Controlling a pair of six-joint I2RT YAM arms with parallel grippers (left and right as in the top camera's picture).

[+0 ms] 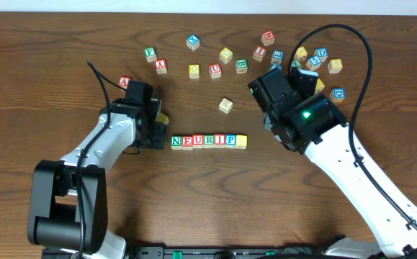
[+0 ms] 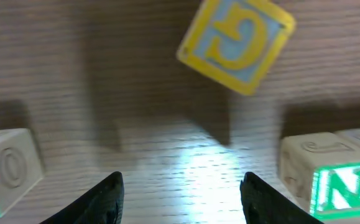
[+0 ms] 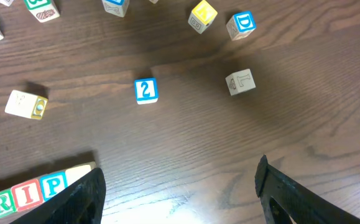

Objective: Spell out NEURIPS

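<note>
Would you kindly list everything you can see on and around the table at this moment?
letter row: seven cubes, green N, red E, red U, green R, red I, blue P, yellow last; table centre
yellow cube: one, yellow and blue face; just ahead of the left jaws, apart from the row
loose cubes: many, mixed colours; scattered along the far side, some hidden by the right arm
table: one, dark brown wood
left arm: white and black; jaws open, empty
right arm: white and black; jaws open, empty

NEURIPS row [image 1: 208,141] | you see seven wooden cubes side by side, one straight line, mid-table | order: green N [image 1: 176,142], red E [image 1: 187,142], red U [image 1: 198,141], green R [image 1: 209,141], red I [image 1: 220,140], blue P [image 1: 230,140], yellow-faced cube [image 1: 241,141] last
</note>
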